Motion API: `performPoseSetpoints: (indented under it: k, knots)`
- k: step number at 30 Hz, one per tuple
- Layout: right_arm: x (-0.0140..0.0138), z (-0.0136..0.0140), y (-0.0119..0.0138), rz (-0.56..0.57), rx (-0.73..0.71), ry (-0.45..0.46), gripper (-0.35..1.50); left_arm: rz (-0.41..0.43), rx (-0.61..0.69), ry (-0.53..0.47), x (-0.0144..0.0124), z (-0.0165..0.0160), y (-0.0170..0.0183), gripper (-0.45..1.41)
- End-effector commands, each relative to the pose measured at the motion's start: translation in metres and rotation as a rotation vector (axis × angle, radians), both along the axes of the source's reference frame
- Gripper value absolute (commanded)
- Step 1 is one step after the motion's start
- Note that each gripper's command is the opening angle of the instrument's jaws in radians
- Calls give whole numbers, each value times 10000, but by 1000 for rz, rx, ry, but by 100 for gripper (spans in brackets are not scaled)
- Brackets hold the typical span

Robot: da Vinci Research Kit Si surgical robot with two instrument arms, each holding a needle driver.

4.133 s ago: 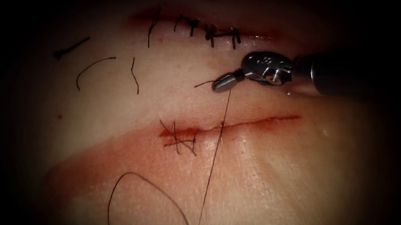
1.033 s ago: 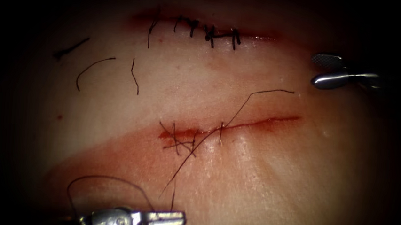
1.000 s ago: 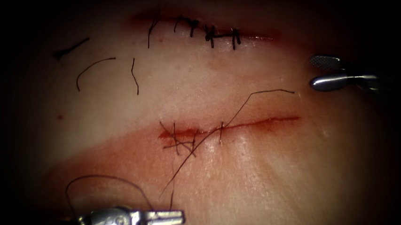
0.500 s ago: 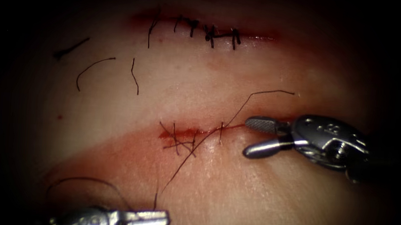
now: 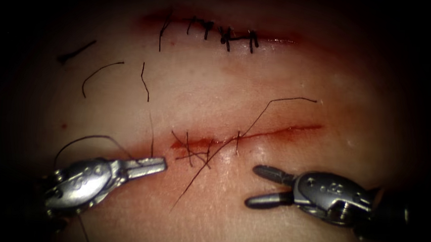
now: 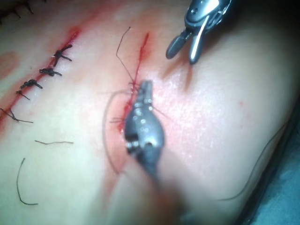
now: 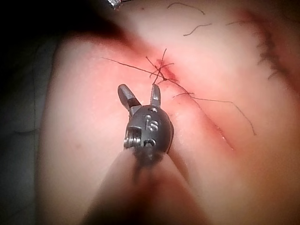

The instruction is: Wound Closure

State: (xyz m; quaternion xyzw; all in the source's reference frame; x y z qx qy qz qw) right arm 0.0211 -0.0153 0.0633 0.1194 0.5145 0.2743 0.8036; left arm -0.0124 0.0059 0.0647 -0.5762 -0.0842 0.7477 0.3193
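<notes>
The cut (image 5: 275, 131) runs across the tissue (image 5: 278, 232), with stitches (image 5: 190, 152) at its left end. A long thread tail (image 5: 256, 116) crosses the cut from lower left to upper right. My left tool (image 5: 159, 163) lies just left of the stitches, jaws together on a thin thread (image 5: 151, 131) that rises from the tip; a loop (image 5: 93, 137) arcs behind it. It also shows from its own wrist (image 6: 145, 86). My right tool (image 5: 251, 184) hovers below the cut, right of the stitches, jaws open and holding nothing (image 7: 138, 89).
A second, stitched cut (image 5: 221, 33) lies across the far side of the tissue. Several cut ends of thread (image 5: 102, 72) lie at the upper left. Red fluid (image 5: 135, 176) stains the tissue below the near cut.
My left tool has risen from the lower edge to the cut's left end, bringing its thread along. My right tool came down from the upper right, over the cut, to just below it.
</notes>
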Motion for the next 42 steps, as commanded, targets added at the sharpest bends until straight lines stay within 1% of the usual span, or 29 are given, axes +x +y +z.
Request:
performPoseSetpoints:
  k: [1, 2, 3, 4, 6, 8, 11, 15, 16, 20, 22, 23, 24, 25, 27, 29, 30, 32, 33, 37, 39, 41, 42]
  knots:
    - [2, 2, -7, -5, 0, 1, 118, -6, 19, -4, -8, 9, -6, 36]
    - [0, 1, -7, -6, 1, 2, 118, -19, 31, 1, -11, 15, -9, 88]
    - [0, 1, -7, -6, 1, 2, 118, -19, 31, 1, -11, 15, -9, 88]
    - [-1, 1, -7, -6, 1, 2, 118, -25, 35, 4, -13, 16, -10, 101]
    - [-1, 1, -7, -6, 1, 2, 118, -37, 31, 11, -18, 19, -12, 114]
    - [-1, 1, -8, -6, 0, 2, 118, -33, 29, 8, -22, 21, -15, 118]
    - [-2, 0, -10, -7, 0, 2, 118, -7, 33, 21, -27, 24, -20, 121]
    - [-4, -3, -12, -8, -1, 3, 118, 26, 41, 55, -27, 30, -24, 121]
    - [-3, -4, -14, -8, -1, 2, 118, 43, 45, 84, -26, 37, -24, 119]
    - [2, -6, -19, -11, -8, -5, 118, 47, 57, 94, -26, 48, -27, 119]
    - [10, -7, -22, -10, -8, -15, 118, 47, 51, 104, -28, 55, -32, 119]
    - [19, -10, -22, -20, -20, -24, 118, 62, 51, 114, -31, 61, -38, 118]
    - [19, -10, -22, -20, -20, -24, 118, 62, 51, 114, -31, 61, -38, 118]
    - [25, -11, -22, -26, -16, -23, 118, 69, 57, 128, -34, 65, -40, 118]
    - [42, -16, -21, -39, -5, -14, 118, 83, 61, 150, -38, 69, -43, 118]
    - [59, -22, -19, -53, -5, 5, 113, 91, 63, 162, -40, 73, -44, 118]
    - [71, -27, -16, -63, -9, 15, 111, 91, 62, 168, -38, 77, -41, 114]
    - [75, -29, -14, -69, -16, 14, 111, 87, 61, 172, -36, 79, -39, 114]
    - [75, -29, -10, -69, -19, 13, 108, 73, 110, 179, -30, 85, -38, 114]
    - [73, -27, -11, -66, -22, 12, 106, 65, 128, 183, -30, 89, -42, 114]
    - [76, -26, -10, -65, -21, 8, 103, 61, 125, 191, -33, 91, -46, 114]
    - [85, -27, -8, -61, -25, 5, 100, 63, 125, 196, -38, 93, -51, 114]
    - [99, -28, -4, -59, -32, 2, 91, 65, 125, 206, -42, 94, -54, 114]
